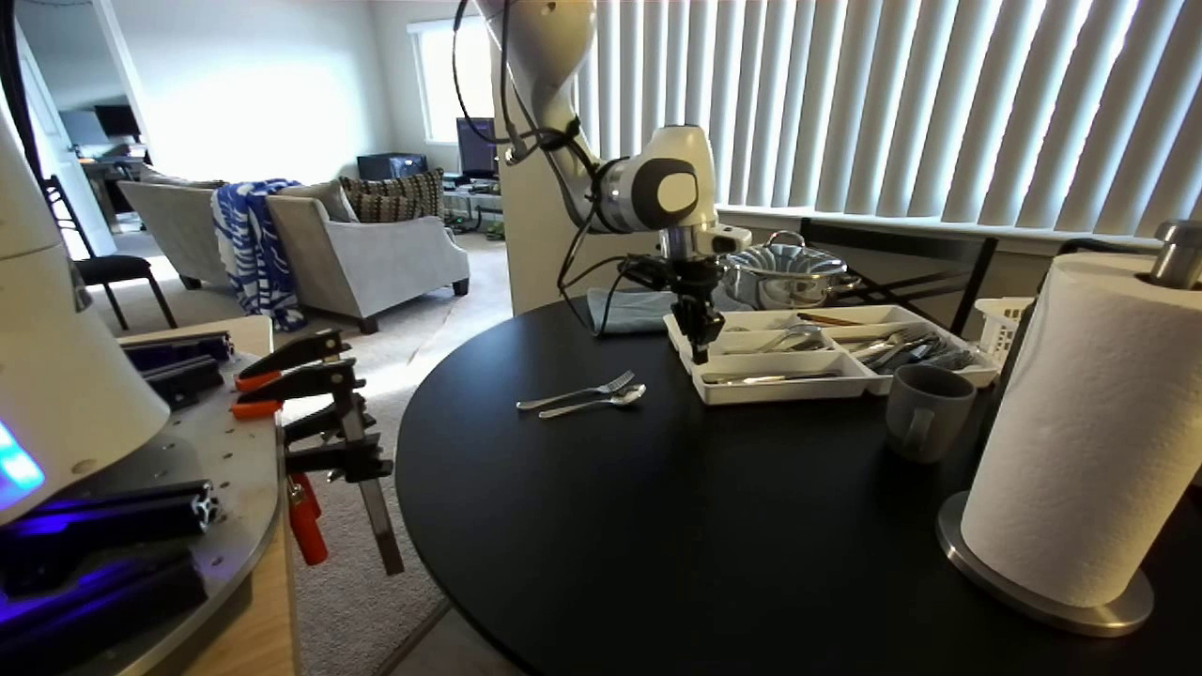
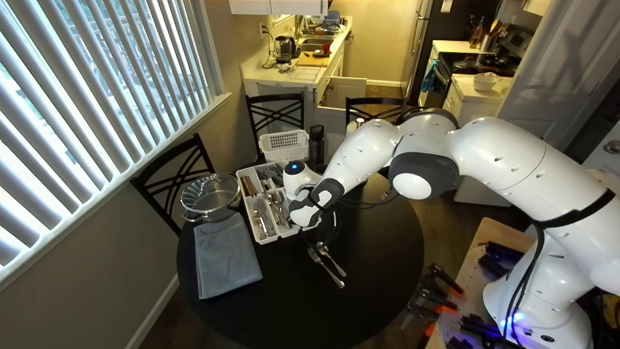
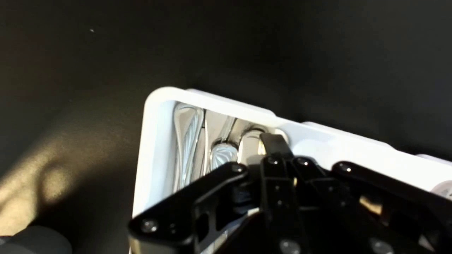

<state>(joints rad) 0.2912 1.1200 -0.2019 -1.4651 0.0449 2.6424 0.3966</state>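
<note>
At the rim of the white cutlery tray (image 1: 784, 391), your gripper (image 1: 699, 357) has its fingers (image 3: 275, 144) together and covers some of the silverware (image 3: 189, 135) in the wrist view; you cannot tell whether the tips touch anything. Near the tray, a fork (image 1: 568, 395) and spoon (image 1: 627, 395) lie on the black table (image 1: 657, 526), while an exterior view leaves your gripper hidden behind the arm (image 2: 358, 150) and a paper (image 2: 446, 6) on the fridge (image 2: 465, 22) too small to read.

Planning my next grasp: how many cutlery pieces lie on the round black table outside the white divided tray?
2: a silver fork and a silver spoon, side by side near the tray; the white paper roll may hide others.
</note>
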